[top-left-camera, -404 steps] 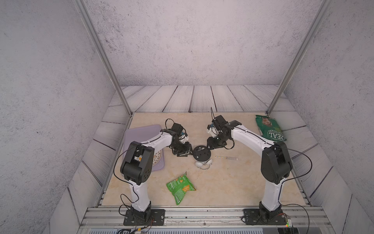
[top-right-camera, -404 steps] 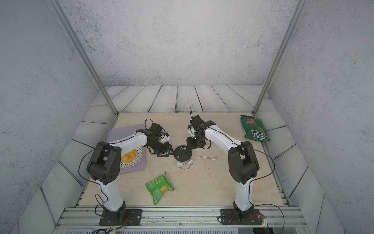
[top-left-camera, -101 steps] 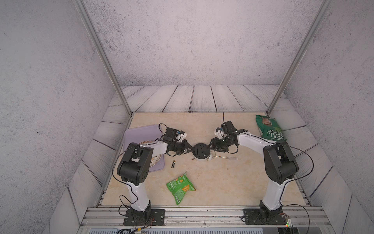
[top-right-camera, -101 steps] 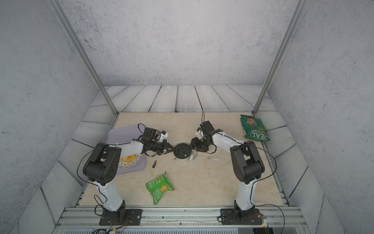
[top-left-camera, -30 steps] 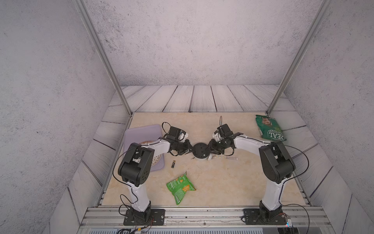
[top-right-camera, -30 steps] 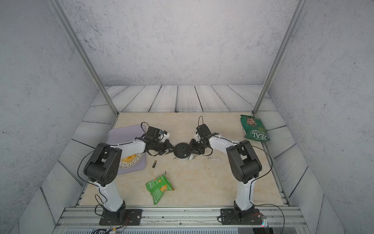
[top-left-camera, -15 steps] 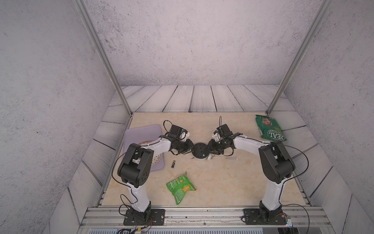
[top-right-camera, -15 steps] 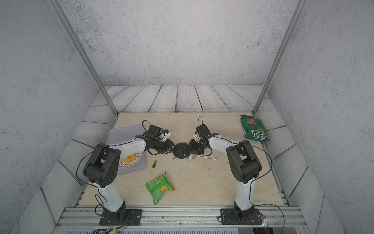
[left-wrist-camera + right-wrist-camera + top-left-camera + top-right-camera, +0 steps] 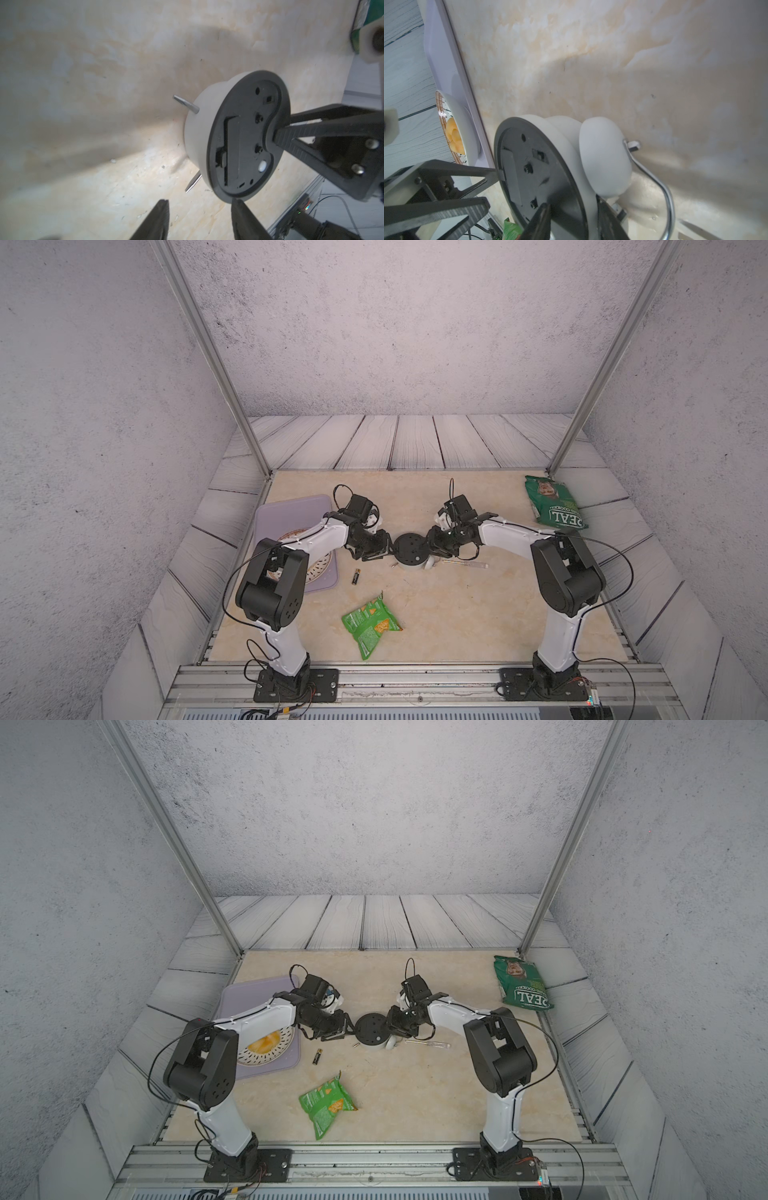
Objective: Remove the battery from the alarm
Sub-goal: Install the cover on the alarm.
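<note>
the battery (image 9: 356,576) lies on the worktop (image 9: 457,614) between the tray (image 9: 291,506) and the alarm (image 9: 409,549), touching neither, and is seen in both top views only. the right wrist view shows the right gripper (image 9: 572,202) clamped over the alarm's rim. the left wrist view shows the left gripper (image 9: 200,202) parted and empty beside the alarm.

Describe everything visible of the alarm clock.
The alarm is a round white clock tilted at the tan tabletop, its black plastic back panel, with knobs and holes, facing up. White bells, a bent metal handle and thin metal feet show; the face is hidden. The right gripper clamps its rim; the open left gripper stands beside it.
</note>
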Available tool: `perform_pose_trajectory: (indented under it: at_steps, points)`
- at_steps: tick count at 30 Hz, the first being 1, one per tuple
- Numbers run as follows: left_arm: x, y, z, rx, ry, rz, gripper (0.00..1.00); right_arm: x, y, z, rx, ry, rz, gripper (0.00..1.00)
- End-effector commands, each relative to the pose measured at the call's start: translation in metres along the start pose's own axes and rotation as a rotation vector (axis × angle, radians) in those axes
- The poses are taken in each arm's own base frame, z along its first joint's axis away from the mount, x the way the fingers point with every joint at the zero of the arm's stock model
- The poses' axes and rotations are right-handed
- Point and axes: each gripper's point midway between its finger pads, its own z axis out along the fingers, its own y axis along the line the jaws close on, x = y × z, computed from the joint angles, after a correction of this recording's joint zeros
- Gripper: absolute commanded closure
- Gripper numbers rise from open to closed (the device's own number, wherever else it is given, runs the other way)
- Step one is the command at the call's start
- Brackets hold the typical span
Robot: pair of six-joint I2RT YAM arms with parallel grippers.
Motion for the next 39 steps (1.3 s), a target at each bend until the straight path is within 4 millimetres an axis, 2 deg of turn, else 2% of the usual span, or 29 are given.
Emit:
perform_pose_trajectory:
  at_steps: [1, 8, 14, 16, 21, 25, 27, 30, 32, 36, 39]
  points:
    - [-0.007, -0.006, 0.003, 0.024, 0.012, 0.032, 0.55, 0.01, -0.011, -0.001, 0.05, 0.018, 0.0, 0.59]
    - [-0.017, -0.009, 0.021, 0.066, 0.031, 0.007, 0.52, 0.011, -0.012, 0.0, 0.052, 0.024, 0.004, 0.59]
    - [-0.018, -0.005, 0.034, 0.059, 0.05, -0.003, 0.54, 0.012, -0.013, 0.001, 0.05, 0.028, 0.004, 0.59]
    - [-0.017, 0.0, 0.04, 0.051, 0.055, -0.014, 0.57, 0.013, -0.013, 0.001, 0.052, 0.031, 0.003, 0.59]
    - [-0.006, 0.017, 0.054, 0.015, 0.094, -0.053, 0.75, 0.014, -0.013, -0.001, 0.053, 0.03, 0.002, 0.59]
    - [0.004, 0.025, 0.055, 0.004, 0.113, -0.075, 0.78, 0.009, -0.006, -0.013, 0.034, 0.001, -0.036, 0.58]
    - [0.002, 0.024, 0.05, 0.005, 0.102, -0.072, 0.75, 0.001, -0.001, -0.027, 0.011, -0.036, -0.066, 0.56]
    - [-0.009, 0.01, 0.03, 0.021, 0.05, -0.042, 0.56, -0.018, 0.001, -0.058, -0.064, -0.114, -0.099, 0.5]
    - [-0.017, -0.002, 0.013, 0.036, 0.002, -0.008, 0.47, -0.019, -0.003, -0.067, -0.115, -0.112, -0.101, 0.49]
    - [-0.025, -0.015, -0.012, 0.025, -0.06, 0.071, 0.38, -0.013, -0.021, -0.059, -0.216, -0.054, -0.04, 0.5]
    - [-0.022, -0.015, -0.017, 0.009, -0.056, 0.103, 0.3, -0.015, -0.024, -0.048, -0.264, -0.037, -0.033, 0.54]
